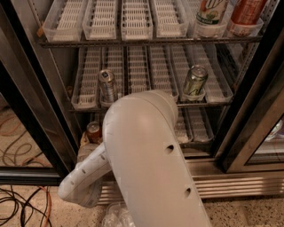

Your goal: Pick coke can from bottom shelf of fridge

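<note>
The coke can (pixel 94 131), small and red with a silver top, stands upright at the left end of the bottom shelf (pixel 195 133) of the fridge (pixel 248 133). My white arm (pixel 146 164) fills the middle of the view and hides most of that shelf. My gripper (pixel 87 150) is mostly hidden behind the arm. A pale part of it shows just below and in front of the coke can. I cannot tell whether it touches the can.
A silver-striped can (pixel 106 85) and a green can (pixel 194 80) stand on the middle rack. Two bottles (pixel 212 13) stand at the top right. Black door frames (pixel 26 119) flank the opening. Cables (pixel 17 204) lie on the floor at the left.
</note>
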`<state>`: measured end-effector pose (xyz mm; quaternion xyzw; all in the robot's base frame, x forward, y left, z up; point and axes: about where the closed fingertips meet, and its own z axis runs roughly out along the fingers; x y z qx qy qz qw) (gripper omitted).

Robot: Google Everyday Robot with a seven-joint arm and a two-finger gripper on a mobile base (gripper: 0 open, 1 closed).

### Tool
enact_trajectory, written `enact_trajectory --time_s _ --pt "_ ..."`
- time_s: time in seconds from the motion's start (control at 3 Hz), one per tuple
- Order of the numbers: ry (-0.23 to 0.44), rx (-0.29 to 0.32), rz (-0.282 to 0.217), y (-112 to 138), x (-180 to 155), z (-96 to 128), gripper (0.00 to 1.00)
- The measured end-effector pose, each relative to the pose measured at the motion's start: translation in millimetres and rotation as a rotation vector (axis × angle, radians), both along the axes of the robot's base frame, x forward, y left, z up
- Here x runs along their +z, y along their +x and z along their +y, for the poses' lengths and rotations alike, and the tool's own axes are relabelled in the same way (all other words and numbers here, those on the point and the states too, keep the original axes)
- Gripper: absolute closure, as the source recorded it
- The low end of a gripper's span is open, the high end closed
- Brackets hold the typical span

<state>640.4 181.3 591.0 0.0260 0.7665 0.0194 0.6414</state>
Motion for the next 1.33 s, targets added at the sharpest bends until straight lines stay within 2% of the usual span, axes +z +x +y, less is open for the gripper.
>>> enact_trajectory --time_s 0.33,1.0,1.33 --pt "0.000 0.000 0.001 0 0 0 0.55" --pt "0.002 0.018 0.008 -2 0 -1 0.99" --pt "0.054 0.095 0.008 -16 17 -9 1.00"
